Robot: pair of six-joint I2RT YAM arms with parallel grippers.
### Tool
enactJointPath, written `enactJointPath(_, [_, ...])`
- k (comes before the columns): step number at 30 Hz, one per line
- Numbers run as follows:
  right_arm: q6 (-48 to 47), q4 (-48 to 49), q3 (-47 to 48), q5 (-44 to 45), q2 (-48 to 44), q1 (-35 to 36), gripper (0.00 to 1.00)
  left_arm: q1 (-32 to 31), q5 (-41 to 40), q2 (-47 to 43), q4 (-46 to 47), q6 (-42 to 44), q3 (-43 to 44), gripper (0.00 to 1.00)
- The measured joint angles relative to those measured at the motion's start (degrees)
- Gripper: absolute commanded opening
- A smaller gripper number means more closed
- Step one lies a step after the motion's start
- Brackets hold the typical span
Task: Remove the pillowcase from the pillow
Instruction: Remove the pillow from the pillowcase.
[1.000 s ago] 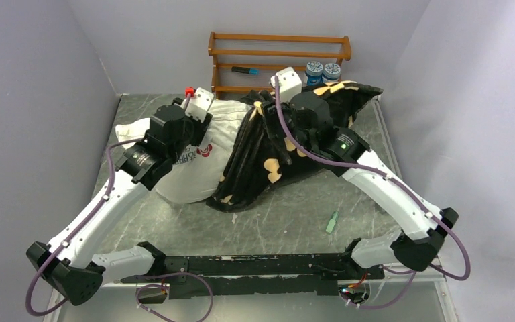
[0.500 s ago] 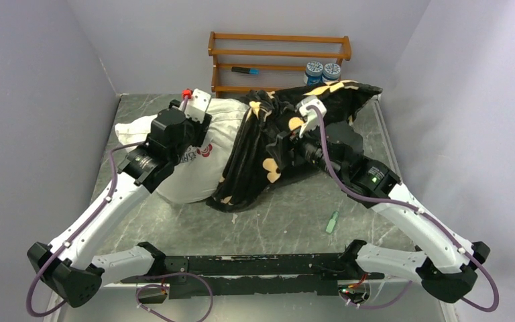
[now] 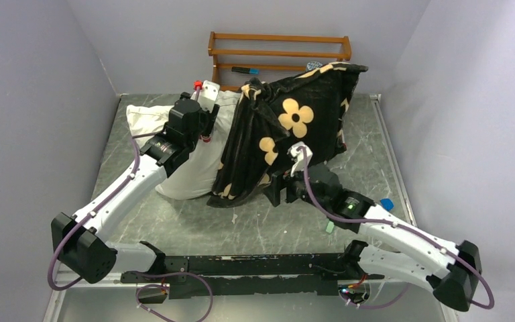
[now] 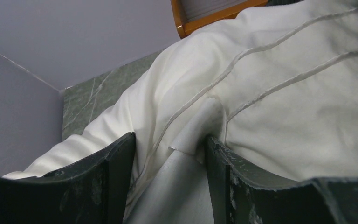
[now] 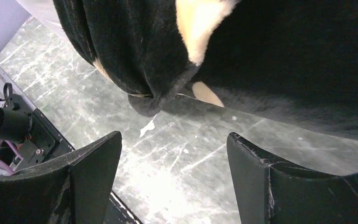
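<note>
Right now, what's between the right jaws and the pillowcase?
Only bare marbled tabletop; the right wrist view shows the right gripper open, short of the pillowcase.

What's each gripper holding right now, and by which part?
Left gripper pinches a white fabric fold of the pillow, at the small tag by its seams. Right gripper holds nothing: open over the table, clear of the pillowcase.

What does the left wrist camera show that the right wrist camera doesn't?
Left wrist only: a fold of the plump white pillow pinched in the left gripper, and a corner of the brown wooden rack. Right wrist only: the bunched lower edge of the black plush cream-flowered pillowcase, and the right gripper open with nothing between its fingers. Both: the white pillow and the green marbled tabletop.
</note>
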Motion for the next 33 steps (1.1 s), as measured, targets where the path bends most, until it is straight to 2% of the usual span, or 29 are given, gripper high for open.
enactJointPath(4, [2.86,9.68,-4.35,2.08,4.83,3.63,0.88,0.0,0.22,-0.26,0.04,-0.52,-0.04,0.59])
enactJointPath(10, [4.22,23.76,-5.7,5.88,14.56,7.96,0.93,0.0,0.55,-1.38,0.5,-1.29,-1.14,0.59])
enactJointPath(14, [5.05,31.21,-5.92,8.37,20.09,8.55,0.92,-0.02,1.27,-2.23,0.5,-2.08,-1.66,0.59])
enactJointPath(16, [5.42,34.6,-5.97,9.27,23.28,8.57,0.84,-0.02,1.6,-2.78,0.55,-2.62,-2.14,0.59])
enactJointPath(18, [5.51,36.7,-5.97,9.99,25.7,8.57,0.7,-0.02,1.84,-3.28,0.52,-2.82,-2.45,0.61])
enactJointPath(23, [5.53,39.52,-5.97,10.29,28.72,8.66,0.18,-0.04,2.56,-5.16,-0.39,-3.76,-2.6,0.66])
enactJointPath(25, [5.42,40.09,-5.97,10.12,28.72,8.74,0.02,-0.09,2.86,-6.14,-1.14,-3.96,-2.6,0.7])
enactJointPath(33, [5.25,40.35,-7.15,10.16,27.76,8.72,0.0,-0.55,3.72,-12.79,-6.93,-4.98,-2.6,0.84])
